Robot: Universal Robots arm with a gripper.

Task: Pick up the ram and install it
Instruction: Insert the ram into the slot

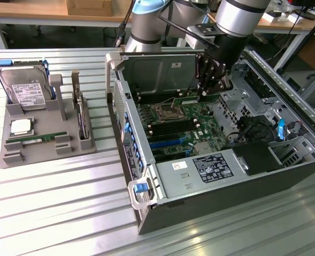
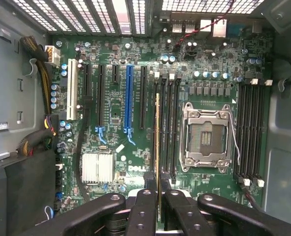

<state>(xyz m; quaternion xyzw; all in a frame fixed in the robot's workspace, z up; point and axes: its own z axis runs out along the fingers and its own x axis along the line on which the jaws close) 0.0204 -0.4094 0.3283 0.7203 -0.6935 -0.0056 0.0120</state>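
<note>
The gripper [image 2: 158, 184] clamps narrowly on the ram [image 2: 158, 142], holding it edge-on above the black memory slots [image 2: 167, 128] just beside the CPU socket [image 2: 207, 137], inside the open computer case [image 1: 146, 192]. Farther off, a grey tray [image 1: 10, 154] at the table's far left edge carries a hard drive [image 1: 23, 88] and another memory stick [image 1: 37, 140]

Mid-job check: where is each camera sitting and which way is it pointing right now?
Exterior view: off the arm, raised, looking down across the slatted table at the open computer case and grey parts tray; the arm and tool show.
Wrist view: on the wrist, looking straight down at the motherboard; the tool's fingers show, shut on the ram edge-on.
Shared: motherboard, CPU socket, ram, tool.
</note>
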